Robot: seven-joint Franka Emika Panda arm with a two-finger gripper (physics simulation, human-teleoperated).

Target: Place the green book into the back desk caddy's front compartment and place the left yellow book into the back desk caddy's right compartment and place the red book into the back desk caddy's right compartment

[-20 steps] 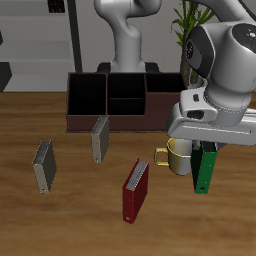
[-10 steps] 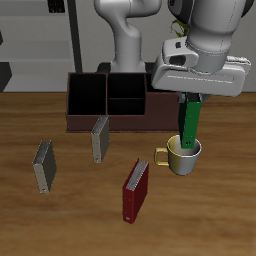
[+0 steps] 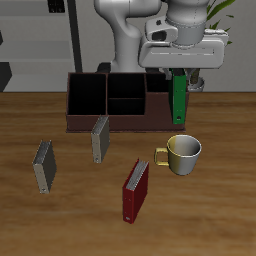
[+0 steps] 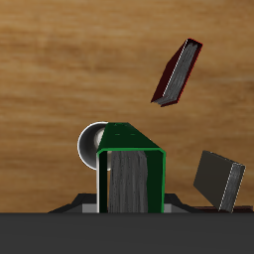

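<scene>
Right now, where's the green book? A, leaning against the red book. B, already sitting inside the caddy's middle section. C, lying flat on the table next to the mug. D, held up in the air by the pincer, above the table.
D: the green book hangs upright in the pincer, clear of the tabletop, behind the mug and beside the back desk caddy, not yet in it.
</scene>
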